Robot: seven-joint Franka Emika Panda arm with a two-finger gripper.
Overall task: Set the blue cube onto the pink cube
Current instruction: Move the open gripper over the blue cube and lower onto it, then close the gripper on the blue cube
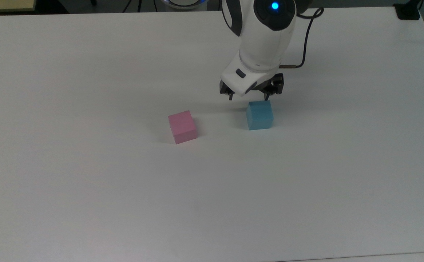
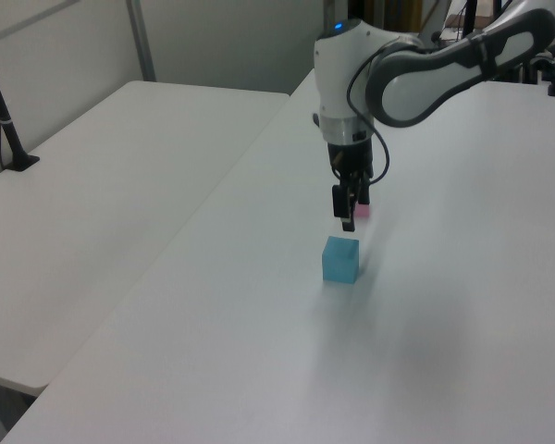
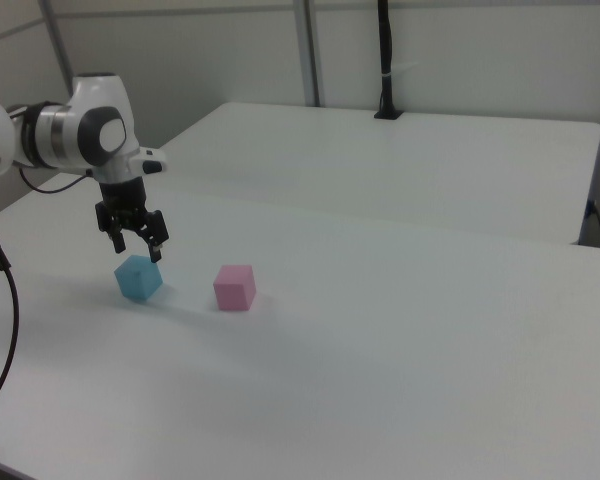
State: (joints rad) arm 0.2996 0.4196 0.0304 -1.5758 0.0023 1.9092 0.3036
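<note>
Black two-finger gripper: jaws spread wide, wider than a cube face, holding nothing. Fingertips point straight down and hang just above the blue cube, with a gap visible in the right view. In the top view one fingertip sits off the cube's far-left corner and the other at its far-right corner.

Wrist is vertical. Glossy white arm, rounded housing, a lit blue indicator on its upper joint in the top view. A thin black cable loops from the wrist.

Blue cube: matte, plain faces, sharp edges, resting flat on the white table. The pink cube is the same size and finish, standing on the table near the blue one on the top view's left, clearly apart and turned slightly. In the left view the gripper covers most of the pink cube; a pink sliver shows beside the fingers.

Table surface is smooth, matte white. A second white table adjoins it.
</note>
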